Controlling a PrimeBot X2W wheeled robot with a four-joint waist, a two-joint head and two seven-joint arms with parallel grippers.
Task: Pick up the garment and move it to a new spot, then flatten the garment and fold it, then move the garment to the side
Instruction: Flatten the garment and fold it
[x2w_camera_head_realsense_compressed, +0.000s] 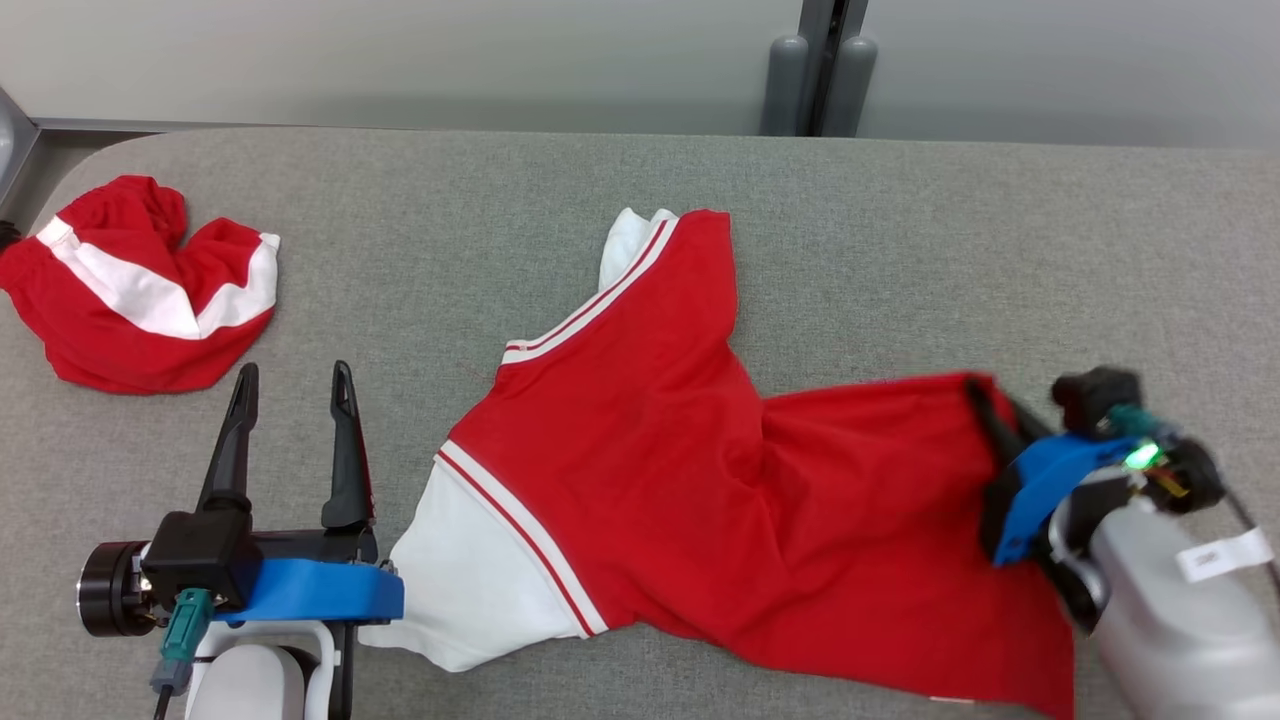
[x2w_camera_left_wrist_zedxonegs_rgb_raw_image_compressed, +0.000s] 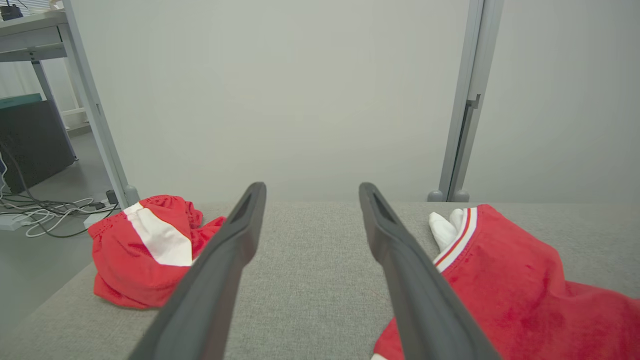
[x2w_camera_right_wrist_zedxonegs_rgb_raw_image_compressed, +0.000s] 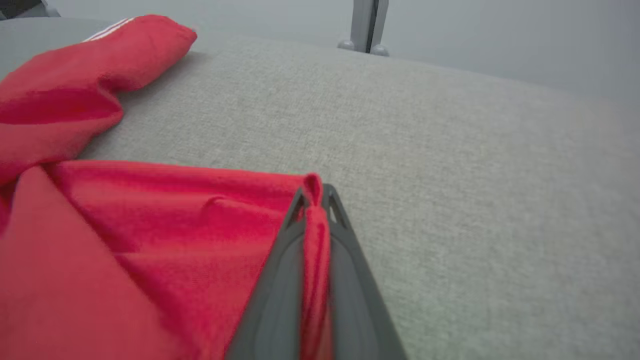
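The garment (x2w_camera_head_realsense_compressed: 700, 470) is a red shirt with white sleeves and striped trim, spread crumpled across the middle of the grey table (x2w_camera_head_realsense_compressed: 900, 250). At its right corner my right gripper (x2w_camera_head_realsense_compressed: 985, 400) is shut on the red hem, and the right wrist view shows a fold of the garment (x2w_camera_right_wrist_zedxonegs_rgb_raw_image_compressed: 150, 240) pinched between the two fingers at my right gripper (x2w_camera_right_wrist_zedxonegs_rgb_raw_image_compressed: 314, 192). My left gripper (x2w_camera_head_realsense_compressed: 292, 385) stands open at the lower left, just left of the white sleeve, holding nothing. Seen from the left wrist, the garment (x2w_camera_left_wrist_zedxonegs_rgb_raw_image_compressed: 510, 295) lies right of my left gripper (x2w_camera_left_wrist_zedxonegs_rgb_raw_image_compressed: 310, 192).
A second red and white garment (x2w_camera_head_realsense_compressed: 140, 280) lies bunched at the table's far left, also as the bunched garment (x2w_camera_left_wrist_zedxonegs_rgb_raw_image_compressed: 145, 250). A grey wall and a post (x2w_camera_head_realsense_compressed: 820, 70) stand behind the table. Cables (x2w_camera_left_wrist_zedxonegs_rgb_raw_image_compressed: 50, 210) lie on the floor at the left.
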